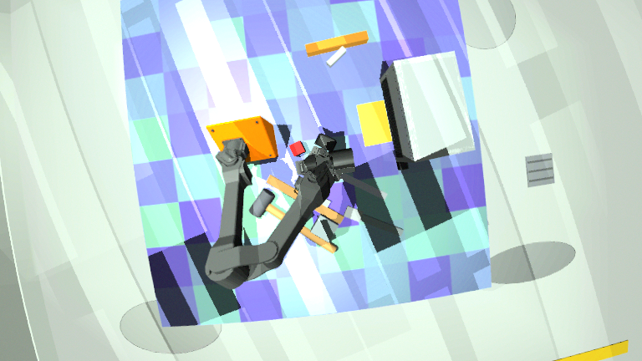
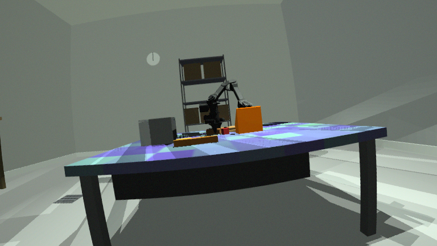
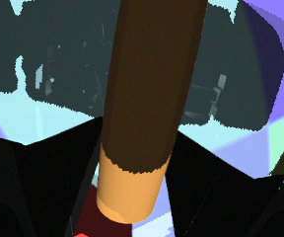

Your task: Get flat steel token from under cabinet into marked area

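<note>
My gripper (image 2: 215,130) (image 3: 136,130) is shut on a tool's round wooden handle (image 3: 139,99). Its fingertips are low over the table, hidden beneath the wrist in the top view. A thin grey blade (image 1: 366,185) points out from under the wrist towards the lower right, apparently the held tool's. The pale cabinet (image 1: 433,104) (image 2: 156,131) stands to the right, its dark vent side (image 1: 392,106) facing the yellow marked area (image 1: 369,123). The tool appears outside that area. The steel token is not visible; the slots are too dark to see through.
A red cube (image 1: 297,149) (image 2: 225,130) lies close to the gripper, near the handle's end. A mallet (image 1: 262,202) and another wooden handle (image 1: 279,185) lie below the wrist. An orange bar (image 1: 337,43) (image 2: 196,141) and small white bar (image 1: 336,57) lie farther up.
</note>
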`<action>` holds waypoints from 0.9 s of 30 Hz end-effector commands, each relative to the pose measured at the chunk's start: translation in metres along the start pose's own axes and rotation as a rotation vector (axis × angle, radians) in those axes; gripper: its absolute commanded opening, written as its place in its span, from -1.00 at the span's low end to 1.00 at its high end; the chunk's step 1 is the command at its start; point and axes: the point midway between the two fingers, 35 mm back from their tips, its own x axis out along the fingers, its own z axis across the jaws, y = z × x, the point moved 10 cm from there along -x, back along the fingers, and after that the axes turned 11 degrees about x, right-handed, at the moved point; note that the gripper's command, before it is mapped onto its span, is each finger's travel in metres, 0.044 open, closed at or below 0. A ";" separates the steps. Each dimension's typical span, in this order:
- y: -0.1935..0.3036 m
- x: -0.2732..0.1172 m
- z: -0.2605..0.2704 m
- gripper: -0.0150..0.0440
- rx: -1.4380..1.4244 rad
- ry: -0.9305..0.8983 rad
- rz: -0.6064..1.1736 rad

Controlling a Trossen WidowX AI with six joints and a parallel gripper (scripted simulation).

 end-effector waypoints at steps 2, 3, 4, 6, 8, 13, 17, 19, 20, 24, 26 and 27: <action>0.002 -0.002 0.005 -0.49 -0.006 -0.008 -0.001; 0.003 -0.002 0.006 -0.49 -0.006 -0.008 -0.001; 0.003 -0.002 0.007 -0.49 -0.006 -0.008 -0.001; 0.004 -0.002 0.009 -0.49 -0.005 -0.008 -0.001; 0.005 -0.002 0.011 -0.49 -0.005 -0.008 -0.001; 0.007 -0.002 0.015 -0.49 -0.004 -0.008 -0.001; 0.009 -0.002 0.018 -0.49 -0.004 -0.008 -0.001; 0.010 -0.002 0.020 -0.49 -0.004 -0.008 -0.001; 0.010 -0.002 0.021 -0.49 -0.004 -0.008 -0.001; 0.012 -0.002 0.024 -0.49 -0.004 -0.008 -0.001; 0.013 -0.002 0.026 -0.49 -0.004 -0.008 -0.001; 0.013 -0.002 0.027 -0.49 -0.004 -0.008 -0.001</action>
